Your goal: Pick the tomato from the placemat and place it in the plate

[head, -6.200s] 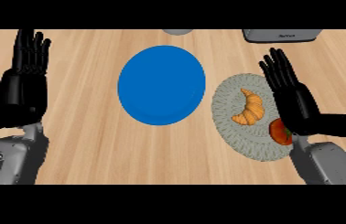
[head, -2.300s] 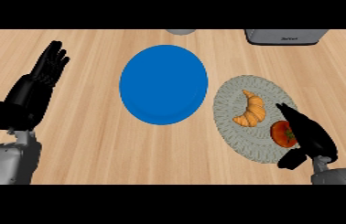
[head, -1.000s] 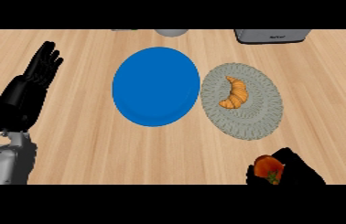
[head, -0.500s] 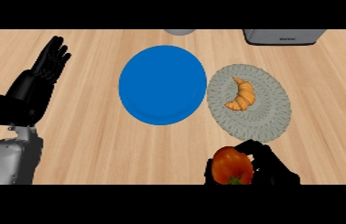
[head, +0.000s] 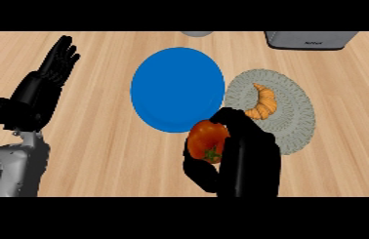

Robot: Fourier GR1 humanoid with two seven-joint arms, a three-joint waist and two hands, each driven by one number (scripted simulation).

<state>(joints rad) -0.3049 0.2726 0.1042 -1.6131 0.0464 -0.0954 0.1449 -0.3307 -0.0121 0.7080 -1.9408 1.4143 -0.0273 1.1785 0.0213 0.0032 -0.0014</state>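
A red tomato [head: 205, 140] is held in my right hand [head: 245, 160], whose fingers and thumb curl round it, just off the blue plate's near right edge. The blue plate [head: 175, 87] lies at the middle of the wooden counter with nothing on it. To its right lies the round grey woven placemat [head: 296, 117], partly covered by my right hand. My left hand [head: 42, 89] stays open at the left edge, fingers up.
A croissant [head: 262, 103] lies on the placemat. A grey appliance [head: 310, 39] stands at the far right corner. A grey round object [head: 196, 33] shows at the top edge behind the plate.
My right hand took the tomato off the placemat, drew it toward the near edge, and has now carried it up and left to the plate's near right rim. The left hand stays.
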